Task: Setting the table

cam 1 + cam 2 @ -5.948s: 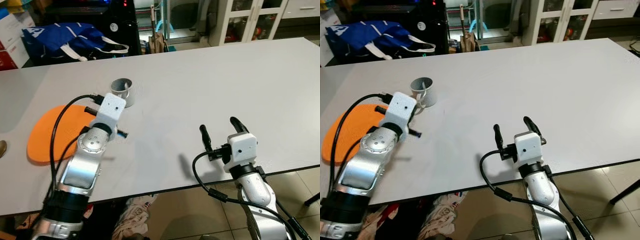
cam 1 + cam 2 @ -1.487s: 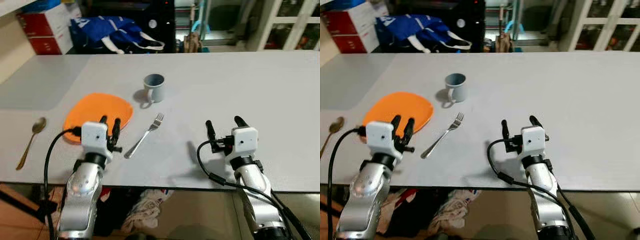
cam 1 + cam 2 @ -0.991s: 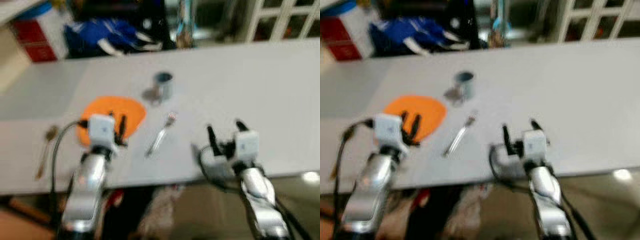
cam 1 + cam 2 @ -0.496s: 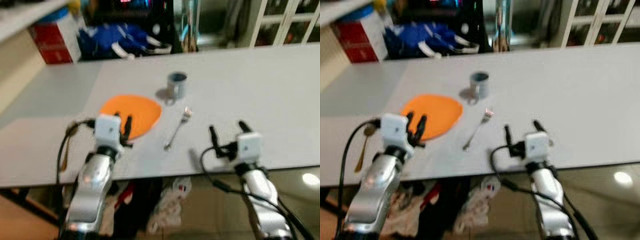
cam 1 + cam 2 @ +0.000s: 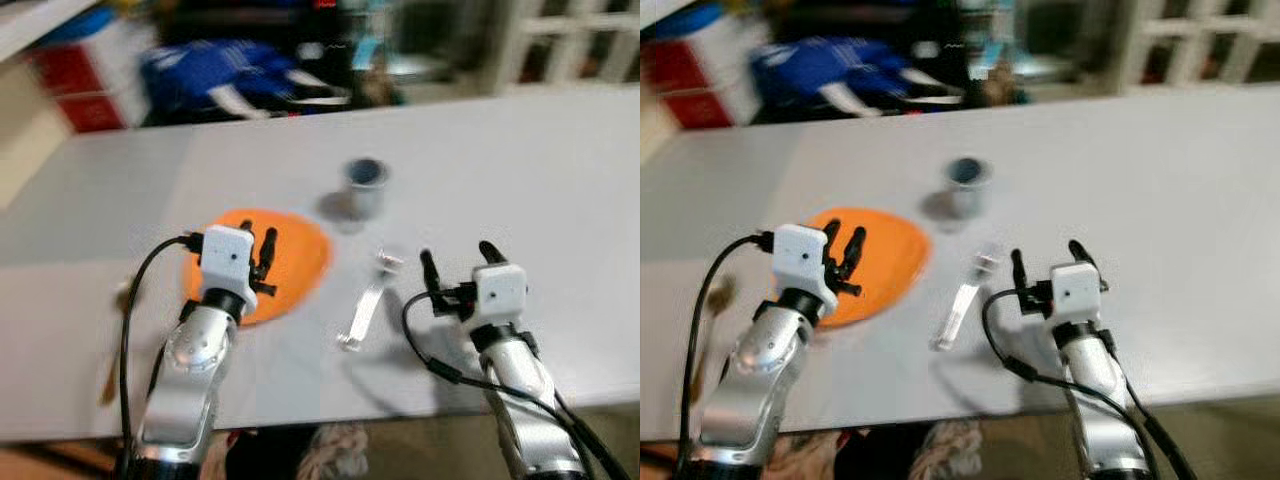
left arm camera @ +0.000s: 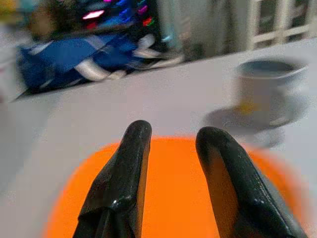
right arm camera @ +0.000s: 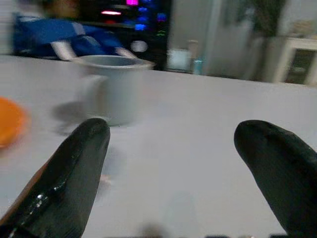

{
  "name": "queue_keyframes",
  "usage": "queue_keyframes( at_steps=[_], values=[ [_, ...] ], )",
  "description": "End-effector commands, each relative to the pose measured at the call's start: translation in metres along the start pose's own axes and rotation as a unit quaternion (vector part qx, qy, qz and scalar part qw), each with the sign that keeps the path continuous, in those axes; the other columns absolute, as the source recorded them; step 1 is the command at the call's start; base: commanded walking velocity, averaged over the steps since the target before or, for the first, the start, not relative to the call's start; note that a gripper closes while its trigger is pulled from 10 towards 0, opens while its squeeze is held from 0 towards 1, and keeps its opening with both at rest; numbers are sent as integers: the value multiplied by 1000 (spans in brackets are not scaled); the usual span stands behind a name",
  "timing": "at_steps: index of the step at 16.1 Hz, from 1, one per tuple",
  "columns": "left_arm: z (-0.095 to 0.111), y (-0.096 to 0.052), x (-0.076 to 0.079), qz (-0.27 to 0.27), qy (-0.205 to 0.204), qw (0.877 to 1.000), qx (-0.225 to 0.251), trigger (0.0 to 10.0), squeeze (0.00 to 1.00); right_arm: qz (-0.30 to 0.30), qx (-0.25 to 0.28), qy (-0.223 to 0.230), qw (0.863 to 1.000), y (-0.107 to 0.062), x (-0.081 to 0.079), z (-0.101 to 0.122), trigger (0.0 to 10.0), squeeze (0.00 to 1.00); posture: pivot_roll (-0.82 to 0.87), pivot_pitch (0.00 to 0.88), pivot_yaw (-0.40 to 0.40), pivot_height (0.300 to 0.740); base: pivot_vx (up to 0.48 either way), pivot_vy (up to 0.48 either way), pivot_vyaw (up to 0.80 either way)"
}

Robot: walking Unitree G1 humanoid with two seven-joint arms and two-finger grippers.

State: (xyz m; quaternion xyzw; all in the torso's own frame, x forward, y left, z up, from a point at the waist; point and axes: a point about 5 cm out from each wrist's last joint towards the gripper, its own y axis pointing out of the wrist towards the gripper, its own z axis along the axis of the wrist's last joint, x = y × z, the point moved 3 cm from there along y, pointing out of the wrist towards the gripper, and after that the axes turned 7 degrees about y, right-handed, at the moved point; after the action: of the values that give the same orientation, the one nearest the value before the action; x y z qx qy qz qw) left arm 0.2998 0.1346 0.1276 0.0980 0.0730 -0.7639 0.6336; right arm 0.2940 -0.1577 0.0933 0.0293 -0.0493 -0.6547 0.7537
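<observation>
White worktop (image 5: 560,160) centre: thin, stiff, slippery fork (image 5: 365,305); pinch mid-handle; left gripper (image 5: 266,258) open, right gripper (image 5: 457,262) open, both empty

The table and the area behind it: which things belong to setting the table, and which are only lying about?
For the job: orange plate, grey mug, fork, spoon at the table's left, all on the white table.

Lying about: blue bag and red box behind the table, white cabinet.

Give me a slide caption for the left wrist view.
Left gripper poised open over the orange plate, grey mug beyond.
</observation>
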Motion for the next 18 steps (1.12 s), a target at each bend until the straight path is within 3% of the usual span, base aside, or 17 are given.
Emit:
queue_keyframes(
  at_steps=[1, 5, 7, 9, 12, 13, 15, 18],
  values=[
    [2, -1, -3, 8, 4, 1000, -1, 10000, 0, 5, -6, 6, 1000, 0, -3, -2, 10000, 0, -154, 0, 91, 722, 0, 0, 0],
    [10, 1, -5, 10, -3, 1000, 4, 10000, 0, -7, -42, 30, 999, 23, 12, -9, 10000, 0, -135, 0, 88, 722, 0, 0, 0],
    [16, 1, -10, 15, -1, 1000, 5, 10000, 0, -16, -61, 59, 996, 32, 13, -15, 10000, 0, -115, 1, 85, 722, 0, 0, 0],
    [19, 1, -13, 19, -1, 1000, 9, 10000, 0, -15, -53, 60, 997, 34, 11, -11, 10000, 0, -113, 3, 82, 722, 0, 0, 0],
    [26, -3, -13, 23, 2, 1000, 18, 10000, 0, 19, -26, 63, 997, 22, -4, 6, 10000, 0, -114, 11, 77, 722, 0, 0, 0],
    [24, -4, -12, 26, 4, 1000, 17, 10000, 0, 54, -17, 53, 997, 1, -18, 12, 10000, 0, -128, 8, 77, 722, 0, 0, 0],
    [19, -2, -12, 24, -3, 1000, 8, 10000, 0, 57, -37, 52, 996, -13, -21, 2, 10000, 0, -146, 1, 82, 722, 0, 0, 0],
    [19, 0, -11, 21, -4, 1000, 9, 10000, 0, 47, -41, 52, 997, -15, -18, 0, 10000, 0, -155, 0, 87, 722, 0, 0, 0]
  ],
)
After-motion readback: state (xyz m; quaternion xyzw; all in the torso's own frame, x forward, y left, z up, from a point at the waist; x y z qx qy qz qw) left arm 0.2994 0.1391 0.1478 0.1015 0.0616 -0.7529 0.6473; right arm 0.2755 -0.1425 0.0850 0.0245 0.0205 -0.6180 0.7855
